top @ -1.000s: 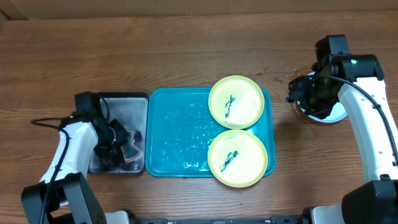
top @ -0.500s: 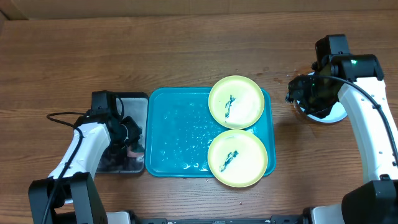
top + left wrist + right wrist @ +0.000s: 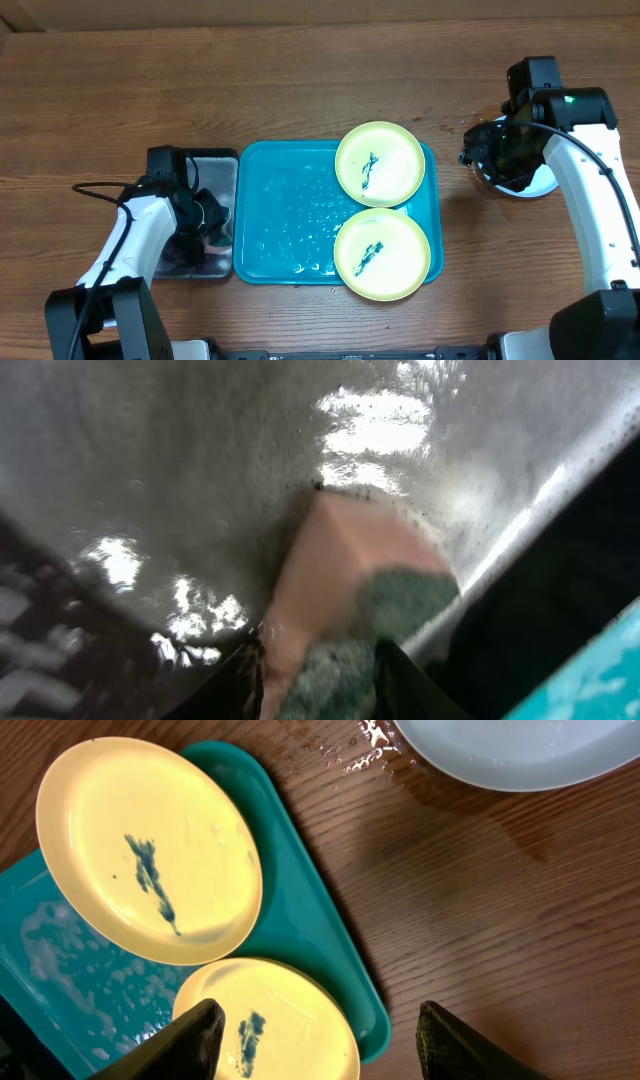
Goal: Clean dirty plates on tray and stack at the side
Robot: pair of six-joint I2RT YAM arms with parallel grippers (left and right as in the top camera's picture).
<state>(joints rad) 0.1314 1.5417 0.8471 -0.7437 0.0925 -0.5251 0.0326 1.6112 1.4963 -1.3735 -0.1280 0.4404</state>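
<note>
Two pale yellow-green plates, each with a dark smear, lie on the right end of the turquoise tray (image 3: 285, 215): a far one (image 3: 380, 163) and a near one (image 3: 381, 254). They also show in the right wrist view, the far one (image 3: 150, 850) and the near one (image 3: 270, 1020). A white plate (image 3: 536, 187) sits on the table to the right, wet, seen too in the right wrist view (image 3: 520, 750). My right gripper (image 3: 492, 152) is open and empty (image 3: 320, 1050), between the tray and that plate. My left gripper (image 3: 205, 222) is opening over a pink-and-green sponge (image 3: 345, 600) inside the black tray.
A narrow black tray (image 3: 190, 165) with a wet floor (image 3: 200, 470) stands against the turquoise tray's left edge (image 3: 600, 675). Water drops lie on the wood beside the white plate (image 3: 365, 750). A cable (image 3: 95, 190) trails from the left arm.
My left arm has swung in over the black tray and toward its right side, with the jaws opening over the sponge. The right arm and the plates have not moved.
</note>
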